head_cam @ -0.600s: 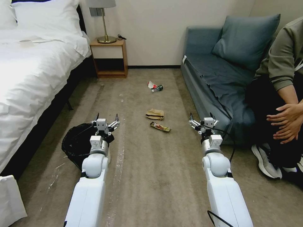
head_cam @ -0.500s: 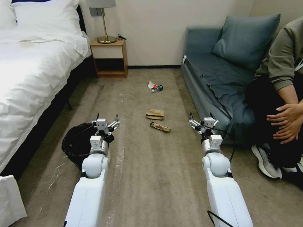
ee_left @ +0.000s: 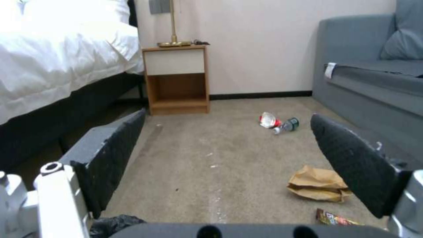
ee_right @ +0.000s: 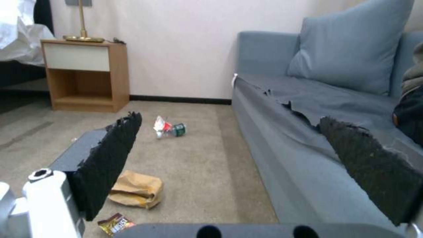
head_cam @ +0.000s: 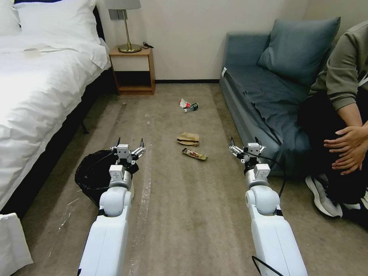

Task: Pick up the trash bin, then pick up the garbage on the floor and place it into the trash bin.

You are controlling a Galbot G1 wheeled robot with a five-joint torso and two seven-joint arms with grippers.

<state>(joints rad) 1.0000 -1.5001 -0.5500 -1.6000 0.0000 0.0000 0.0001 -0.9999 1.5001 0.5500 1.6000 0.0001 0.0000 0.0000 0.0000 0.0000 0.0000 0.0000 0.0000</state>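
Head view: your left gripper (head_cam: 129,147) hangs spread and empty just past the trash bin (head_cam: 92,176), which sits on the carpet by the bed (head_cam: 34,99); right gripper (head_cam: 246,147) spread and empty beside the sofa (head_cam: 264,115); nothing picked yet.

Left wrist view: paper bag (ee_left: 318,183), wrapper (ee_left: 337,218), red packet (ee_left: 269,119) and bottle (ee_left: 287,125) all on the floor.

Right wrist view: same litter ahead, untouched; you've got the whole task left.
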